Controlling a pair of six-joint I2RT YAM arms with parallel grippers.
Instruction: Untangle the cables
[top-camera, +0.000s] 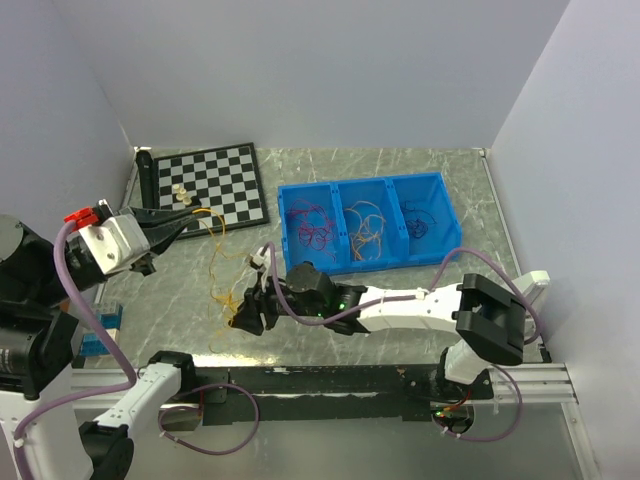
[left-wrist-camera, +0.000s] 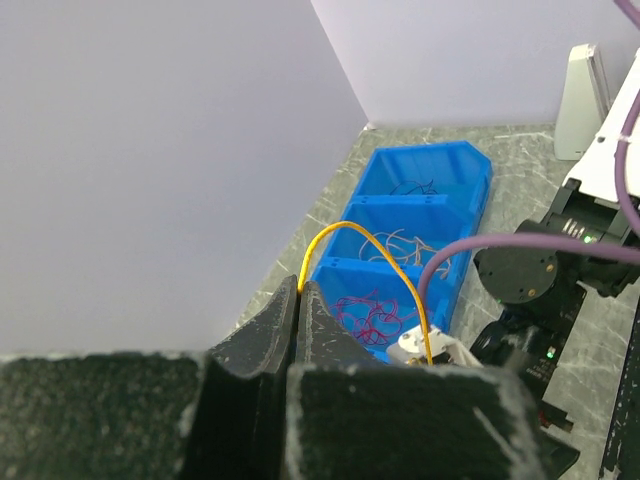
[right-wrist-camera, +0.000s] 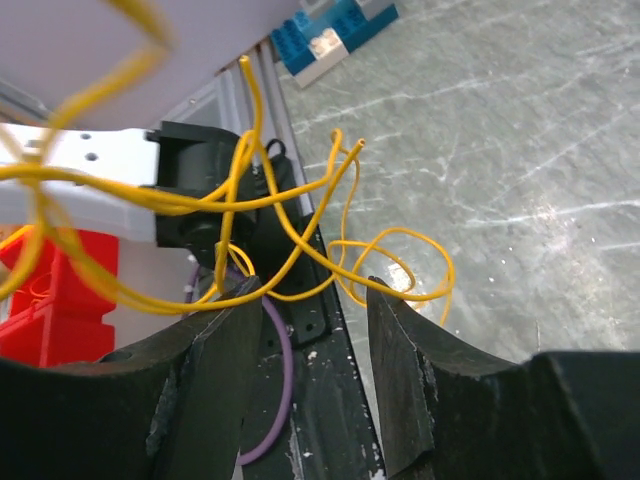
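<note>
L tool (left-wrist-camera: 300, 292) clamped on thin yellow wire (left-wrist-camera: 345, 229); R tool (right-wrist-camera: 310, 295) apart beside its curly loops.

Yellow cables (right-wrist-camera: 200, 207) (blurred near lens) leave left edge.

Checkered chessboard (top-camera: 210, 185) sat far left on the counter (top-camera: 340, 162), small pale pieces (top-camera: 180, 193) on it, blue three-compartment bin (top-camera: 362, 182) just beside, rightward

Tangled yellow cables (right-wrist-camera: 236, 200) loop across the right end effector's (right-wrist-camera: 312, 292) parted fingers, above the table (right-wrist-camera: 520, 130).
</note>
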